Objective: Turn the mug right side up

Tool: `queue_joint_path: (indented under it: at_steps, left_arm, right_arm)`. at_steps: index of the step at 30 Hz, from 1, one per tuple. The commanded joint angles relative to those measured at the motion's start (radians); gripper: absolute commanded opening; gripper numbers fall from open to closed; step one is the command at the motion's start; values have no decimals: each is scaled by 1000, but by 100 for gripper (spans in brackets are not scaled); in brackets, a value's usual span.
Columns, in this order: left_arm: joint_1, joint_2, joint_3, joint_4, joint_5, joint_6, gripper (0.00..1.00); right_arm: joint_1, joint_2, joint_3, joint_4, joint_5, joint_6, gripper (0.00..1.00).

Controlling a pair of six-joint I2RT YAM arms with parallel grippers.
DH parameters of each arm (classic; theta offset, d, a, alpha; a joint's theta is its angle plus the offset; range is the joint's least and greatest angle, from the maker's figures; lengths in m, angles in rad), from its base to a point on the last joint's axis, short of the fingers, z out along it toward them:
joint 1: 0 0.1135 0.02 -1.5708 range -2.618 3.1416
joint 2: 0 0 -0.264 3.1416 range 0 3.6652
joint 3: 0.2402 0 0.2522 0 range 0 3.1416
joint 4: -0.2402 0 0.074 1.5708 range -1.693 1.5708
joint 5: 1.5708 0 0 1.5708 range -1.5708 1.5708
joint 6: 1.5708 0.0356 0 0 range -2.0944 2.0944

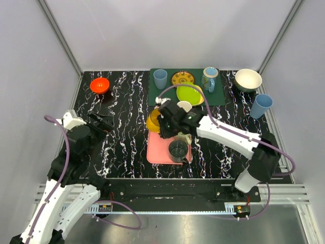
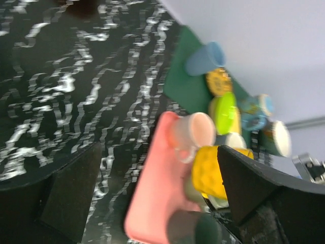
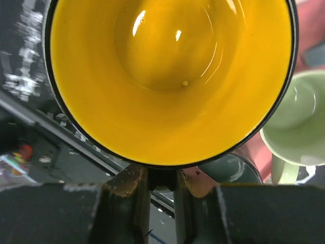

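Observation:
The yellow mug [image 1: 153,122] has a glossy yellow inside and a dark rim. My right gripper [image 1: 164,123] is shut on it and holds it off the table over the far left corner of the pink tray [image 1: 161,151]. In the right wrist view the mug's open mouth [image 3: 172,76] faces the camera, and the fingers [image 3: 133,195] clamp a dark part at its rim. The left wrist view shows the mug's bumpy yellow outside [image 2: 209,172]. My left gripper [image 1: 101,122] is open and empty, left of the tray over the dark marbled table [image 1: 122,137].
A dark green mug [image 1: 177,149] stands on the tray and a pale mug [image 1: 184,105] lies behind it. The green mat [image 1: 218,96] holds a blue cup [image 1: 160,78], two plates and a patterned mug [image 1: 209,79]. A red bowl [image 1: 100,85], white bowl [image 1: 248,80] and blue cup [image 1: 261,105] stand nearby.

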State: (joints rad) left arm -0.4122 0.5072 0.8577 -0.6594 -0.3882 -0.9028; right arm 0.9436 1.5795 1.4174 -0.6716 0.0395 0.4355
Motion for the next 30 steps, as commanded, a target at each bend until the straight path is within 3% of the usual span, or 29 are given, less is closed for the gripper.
queue_joint_path:
  at_steps: [1, 18, 26, 28, 30]
  left_arm:
    - [1, 33, 38, -172, -193, -15, 99]
    - [1, 36, -29, -180, -161, -28, 99]
    - [1, 62, -32, -178, -167, -28, 99]
    - [1, 73, -37, -174, -167, -30, 99]
    - [1, 80, -40, -172, -173, -30, 99]
  right_arm:
    - [32, 34, -28, 24, 95, 12, 0]
    - [35, 258, -28, 46, 79, 37, 0]
    - [37, 339, 51, -14, 155, 31, 0]
    - [37, 346, 61, -25, 180, 31, 10]
    - [35, 352, 64, -29, 195, 31, 12]
